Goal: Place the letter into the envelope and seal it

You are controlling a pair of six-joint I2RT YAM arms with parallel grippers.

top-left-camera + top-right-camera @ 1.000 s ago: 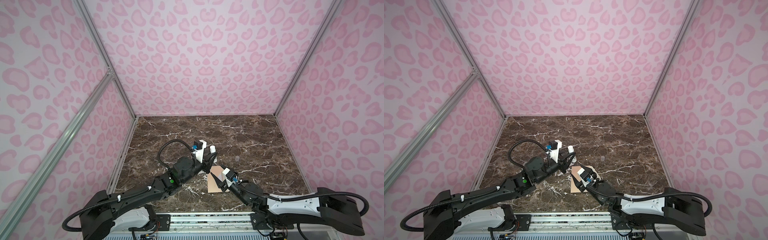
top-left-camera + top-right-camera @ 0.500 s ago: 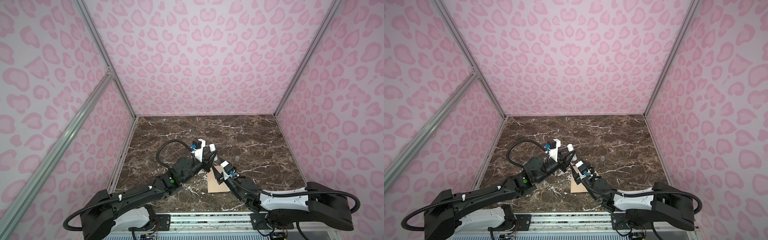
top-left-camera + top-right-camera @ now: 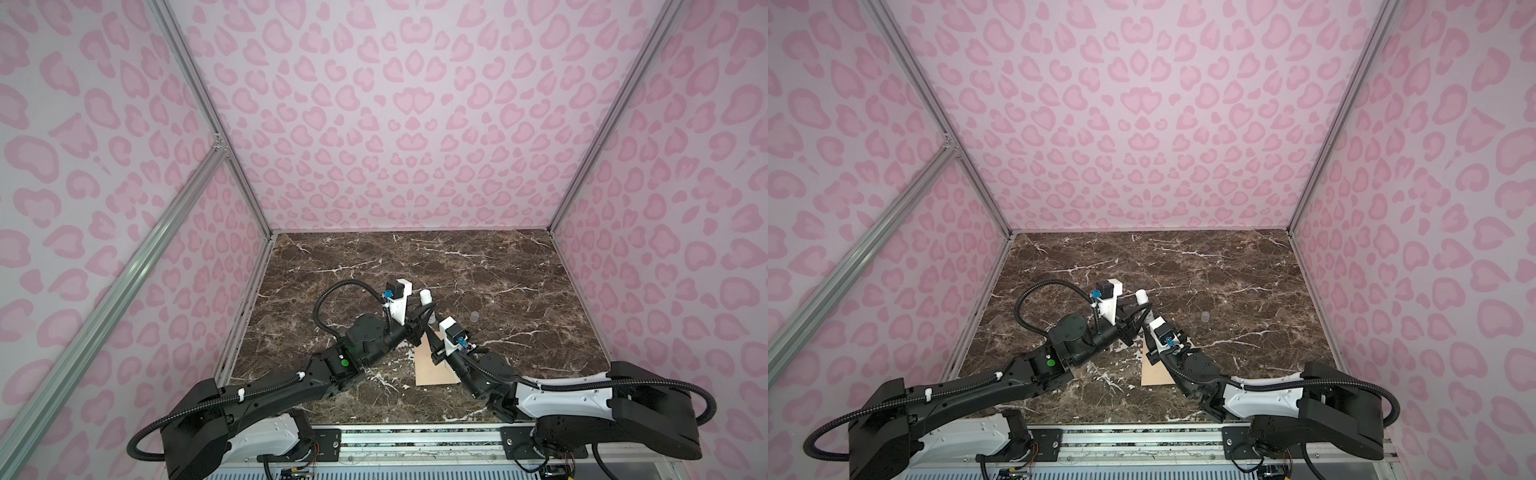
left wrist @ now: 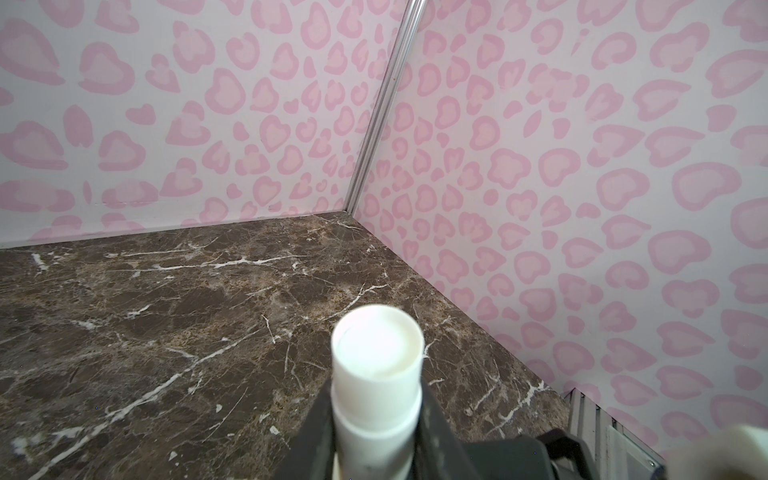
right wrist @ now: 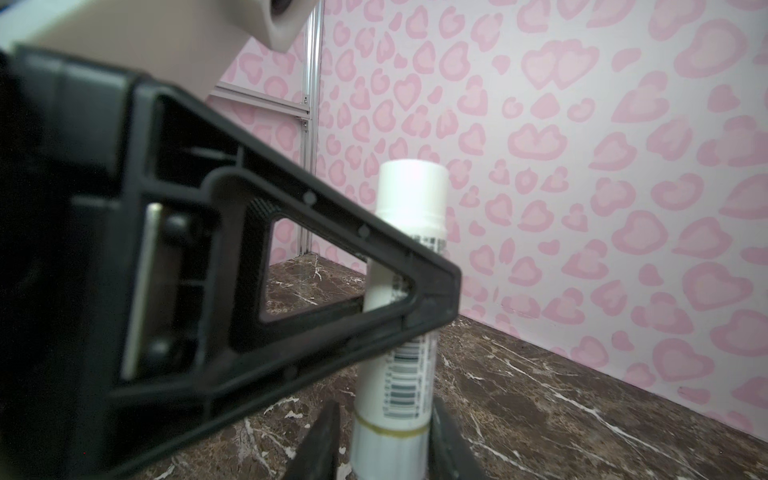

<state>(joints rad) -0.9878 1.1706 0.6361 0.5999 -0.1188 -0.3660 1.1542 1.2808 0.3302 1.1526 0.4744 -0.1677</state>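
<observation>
Top views, envelope: the envelope (image 3: 432, 372) (image 3: 1154, 372) lies flat on the table (image 3: 519, 270), low in the middle of the frame. The right arm hides part of it.
Left wrist view, left gripper: the left gripper (image 4: 376, 419) has its jaws clenched on a white glue stick (image 4: 376, 357), bottom middle of the frame.
Right wrist view, right gripper: the right gripper (image 5: 388, 440) has one of its jaws on each side of the glue stick's low end. I cannot tell if they squeeze it.

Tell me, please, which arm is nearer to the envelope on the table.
Right. The right arm reaches directly over the envelope, hiding part of it; the left arm sits off to its left, holding a glue stick past its far end.
</observation>
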